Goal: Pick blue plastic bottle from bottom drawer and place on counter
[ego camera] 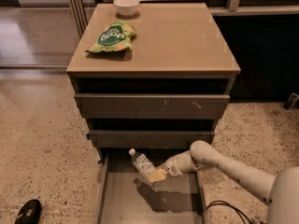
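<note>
The blue plastic bottle [141, 162], clear with a white cap, hangs tilted above the floor of the open bottom drawer [120, 203], cap toward the upper left. My gripper [156, 175] is shut on its lower end, reaching in from the right on a white arm. A shadow of bottle and gripper lies on the drawer floor beneath them. The tan counter [180, 38] tops the cabinet above.
A green snack bag [112, 36] and a white bowl [126, 5] sit on the counter's left and back. Two upper drawers [152, 105] stick out slightly above the bottle. A black shoe [29, 211] lies on the floor at lower left, a cable [229, 209] at lower right.
</note>
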`<state>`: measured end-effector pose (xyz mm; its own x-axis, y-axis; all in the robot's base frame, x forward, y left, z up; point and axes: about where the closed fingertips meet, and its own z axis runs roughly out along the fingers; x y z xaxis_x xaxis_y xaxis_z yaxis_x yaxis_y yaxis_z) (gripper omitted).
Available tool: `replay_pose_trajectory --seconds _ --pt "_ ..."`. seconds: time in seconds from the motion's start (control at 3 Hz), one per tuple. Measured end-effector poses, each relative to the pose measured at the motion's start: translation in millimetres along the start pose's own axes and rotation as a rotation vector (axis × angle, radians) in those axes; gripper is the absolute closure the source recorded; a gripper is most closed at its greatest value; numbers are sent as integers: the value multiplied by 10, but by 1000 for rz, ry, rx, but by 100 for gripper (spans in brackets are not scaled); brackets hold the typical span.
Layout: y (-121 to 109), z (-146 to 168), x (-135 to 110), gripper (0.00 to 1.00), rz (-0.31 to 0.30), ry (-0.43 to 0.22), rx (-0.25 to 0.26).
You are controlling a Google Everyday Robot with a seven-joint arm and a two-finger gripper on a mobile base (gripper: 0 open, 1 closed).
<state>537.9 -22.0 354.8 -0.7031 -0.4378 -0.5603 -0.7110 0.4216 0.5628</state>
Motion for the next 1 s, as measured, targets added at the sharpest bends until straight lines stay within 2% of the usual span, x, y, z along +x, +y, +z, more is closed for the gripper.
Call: replay_pose_trajectory --seconds 0.33,0.67,1.0 --pt "153 -388 -243 100 -24 -32 -5" --pt "336 -717 -457 100 -67 -71 -44" --pt "346 -715 -460 100 -68 -69 -47"
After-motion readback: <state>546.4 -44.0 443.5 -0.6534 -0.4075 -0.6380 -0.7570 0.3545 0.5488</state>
